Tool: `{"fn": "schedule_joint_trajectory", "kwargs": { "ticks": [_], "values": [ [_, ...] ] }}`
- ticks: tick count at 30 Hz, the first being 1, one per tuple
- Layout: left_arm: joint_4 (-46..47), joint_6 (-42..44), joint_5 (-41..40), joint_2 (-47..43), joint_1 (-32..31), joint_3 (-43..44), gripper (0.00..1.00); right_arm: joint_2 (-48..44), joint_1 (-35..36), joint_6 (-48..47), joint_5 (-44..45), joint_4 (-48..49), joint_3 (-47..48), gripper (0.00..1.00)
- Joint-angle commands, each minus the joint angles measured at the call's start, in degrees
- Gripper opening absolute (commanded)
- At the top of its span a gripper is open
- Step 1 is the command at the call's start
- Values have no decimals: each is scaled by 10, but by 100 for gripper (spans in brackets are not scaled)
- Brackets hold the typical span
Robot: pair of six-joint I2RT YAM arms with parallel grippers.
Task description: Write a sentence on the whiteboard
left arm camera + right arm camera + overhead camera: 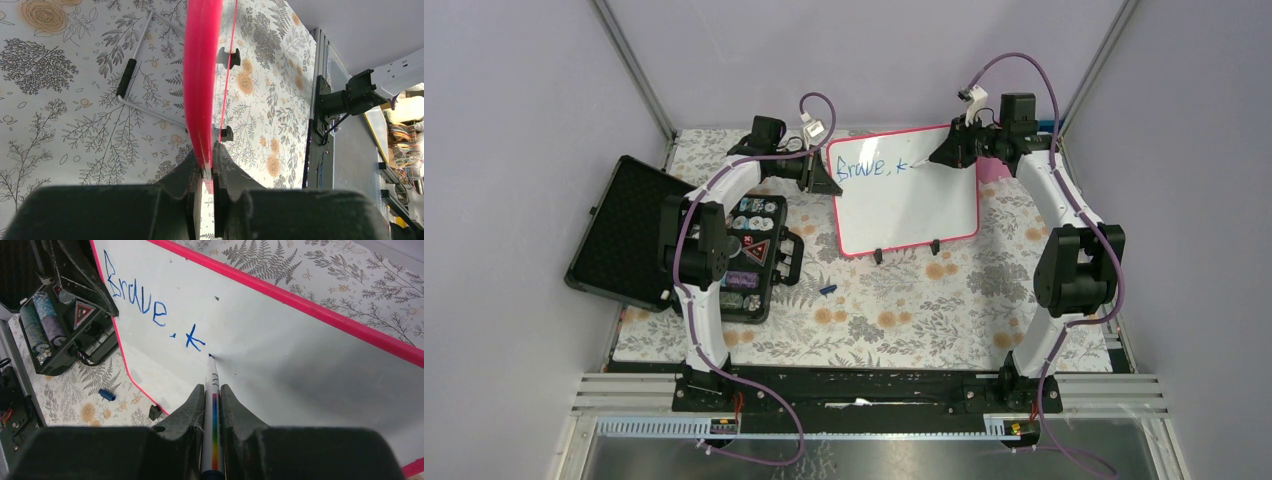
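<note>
The whiteboard (909, 205) stands at the far middle of the table (904, 300), its left edge pinched tight in the left gripper (207, 167). The right gripper (212, 390) clasps a marker (212, 372), its tip on the board. The sentence (145, 307) reads only "Brave, k", so most of the writing appears left to do.

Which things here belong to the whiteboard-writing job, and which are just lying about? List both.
In the job: whiteboard, blue lettering, marker, left gripper clamping the whiteboard's edge, right gripper holding the marker.
Lying about: blue cap, open black case of chips.
</note>
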Motion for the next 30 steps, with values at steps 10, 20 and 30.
{"fn": "schedule_joint_trajectory", "kwargs": {
  "ticks": [10,20,30],
  "values": [
    [15,25,-11,-9,-5,4,0,-2,1,-27,51,-5,36,0],
    [16,26,-10,-8,-5,4,0,2,-1,-35,59,-15,48,0],
    [15,26,-10,-8,-5,4,0,15,4,-24,44,-15,64,0]
  ]
}}
